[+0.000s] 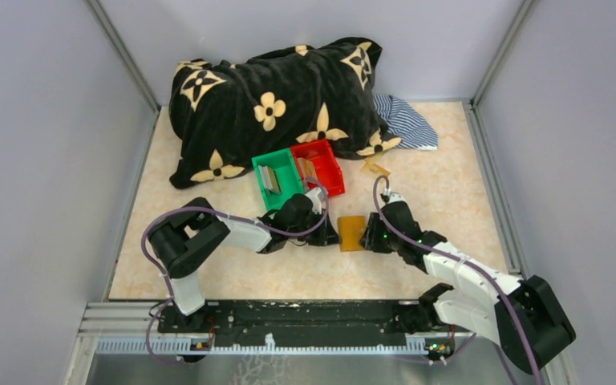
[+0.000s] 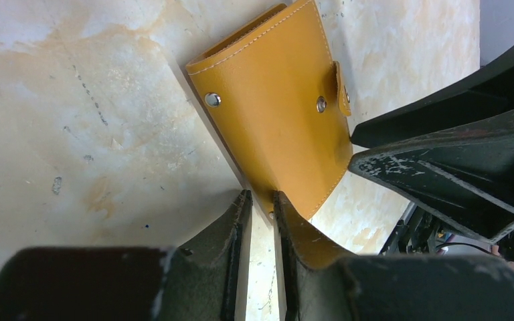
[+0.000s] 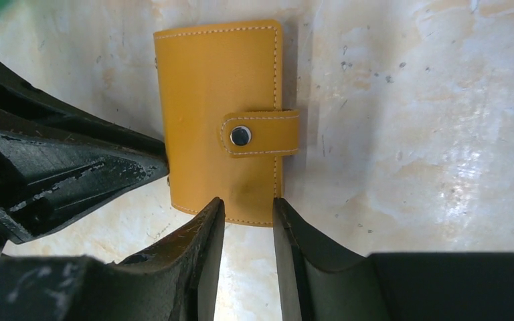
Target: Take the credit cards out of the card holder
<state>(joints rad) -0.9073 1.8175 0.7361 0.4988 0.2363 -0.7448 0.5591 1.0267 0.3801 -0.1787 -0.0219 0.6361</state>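
Observation:
The card holder [image 1: 351, 233] is a closed mustard-tan leather wallet, tilted up off the table between my two grippers. Its strap tab [image 3: 261, 134] is snapped shut, and no credit cards show inside it. My left gripper [image 2: 261, 198] is shut on the holder's lower corner [image 2: 288, 154]; from above, that gripper [image 1: 329, 233] sits at the holder's left edge. My right gripper [image 3: 247, 202] stands open, its tips straddling the holder's near edge [image 3: 221, 120] without closing on it. Thin credit cards [image 1: 271, 178] stand in the green bin. Another credit card [image 1: 377, 168] lies on the table.
A green bin [image 1: 281, 160] and a red bin [image 1: 325, 156] sit side by side just behind the grippers. A big black pillow with cream flowers [image 1: 273, 104] fills the back. A striped cloth [image 1: 405, 120] lies at its right. Grey walls enclose the table.

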